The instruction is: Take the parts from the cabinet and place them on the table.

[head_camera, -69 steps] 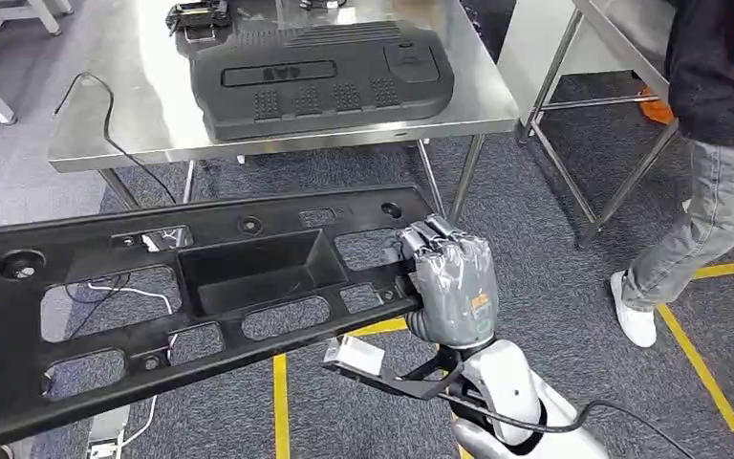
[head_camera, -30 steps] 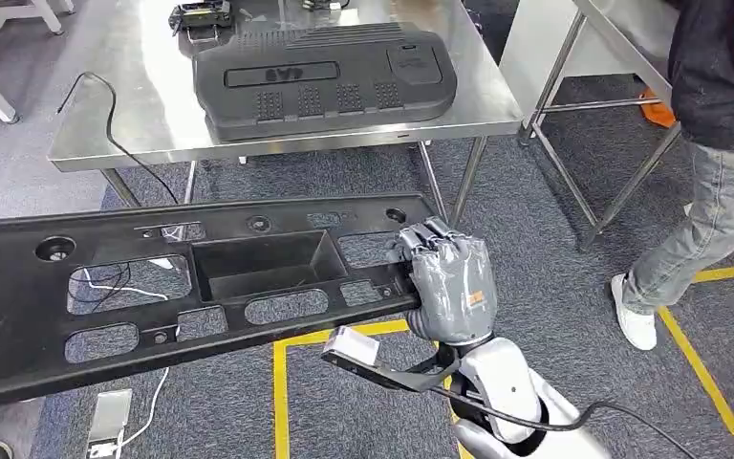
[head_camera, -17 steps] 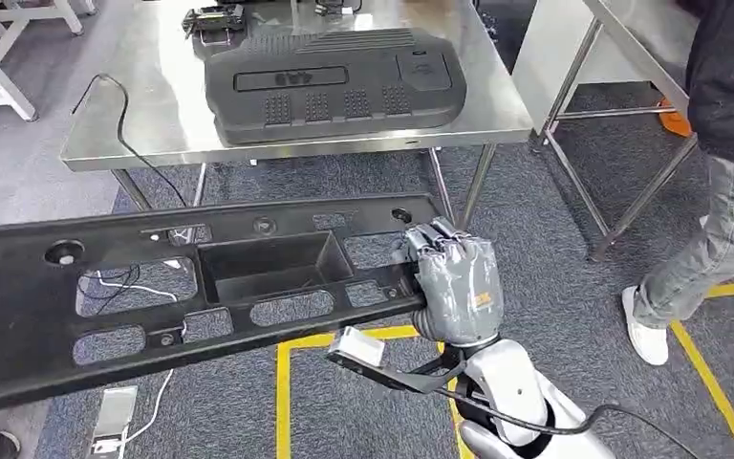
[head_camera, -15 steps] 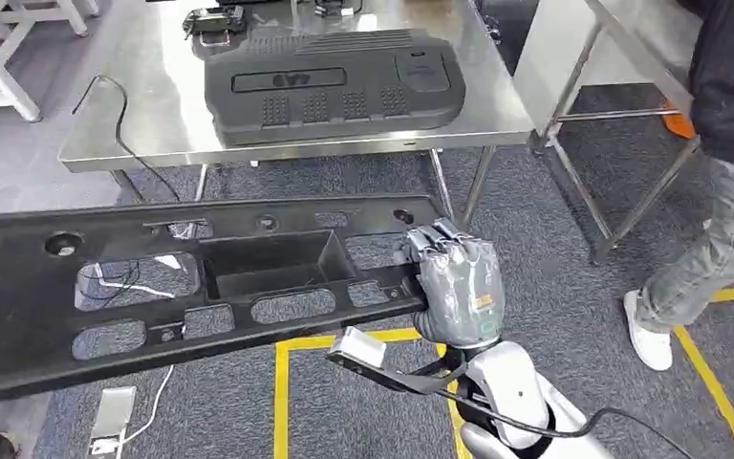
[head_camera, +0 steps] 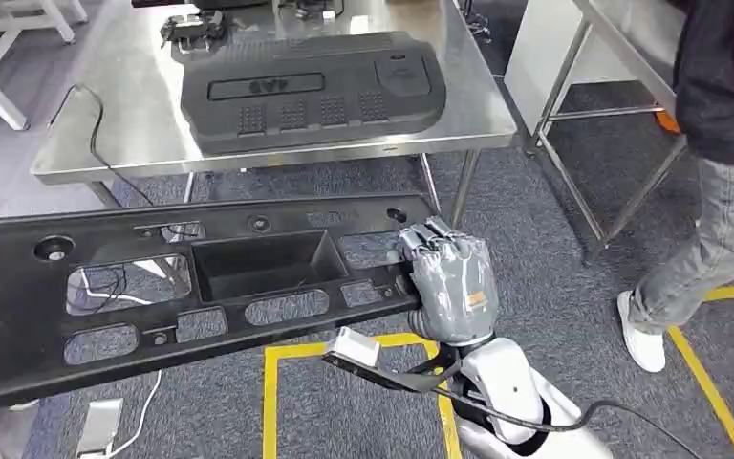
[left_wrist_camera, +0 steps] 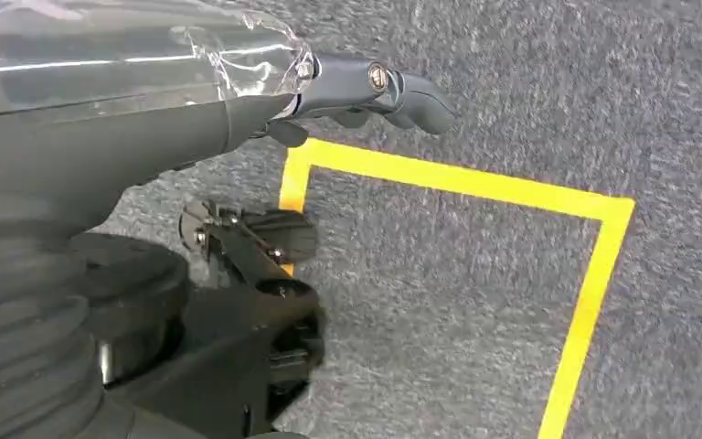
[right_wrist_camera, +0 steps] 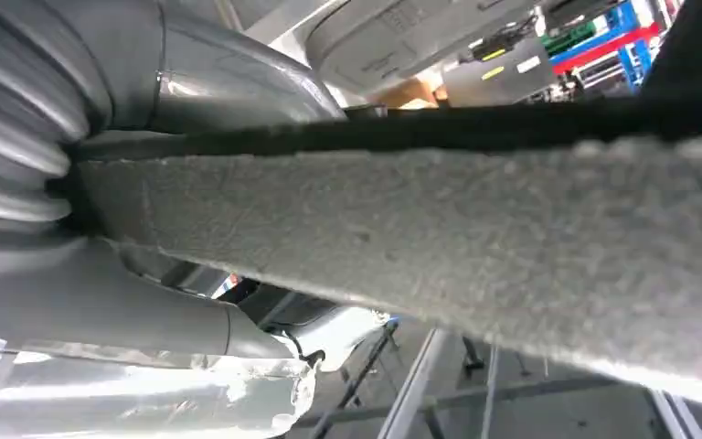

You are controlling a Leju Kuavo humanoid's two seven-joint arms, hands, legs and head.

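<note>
Long black plastic panel with cut-out openings and a central recess (head_camera: pixel 201 282): carried level in front of the body, above the grey carpet floor (head_camera: pixel 535 258), short of the stainless-steel counter (head_camera: pixel 143 115). Right hand (head_camera: pixel 451 282) clamped on the panel's right end, fingers (head_camera: pixel 430 239) wrapped over its edge. Left hand (left_wrist_camera: pixel 366 87) pointing down at the carpet and a yellow tape line (left_wrist_camera: pixel 457 178), fingers extended, holding nothing visible. Step in hand, by judgement: transport toward the counter, where a black ribbed plastic cover (head_camera: pixel 311 86) already lies. Next move calls for closing in, lifting the panel above the counter edge, and setting it on bare steel beside the cover. Person in grey trousers (head_camera: pixel 717 239) standing near on the right.
</note>
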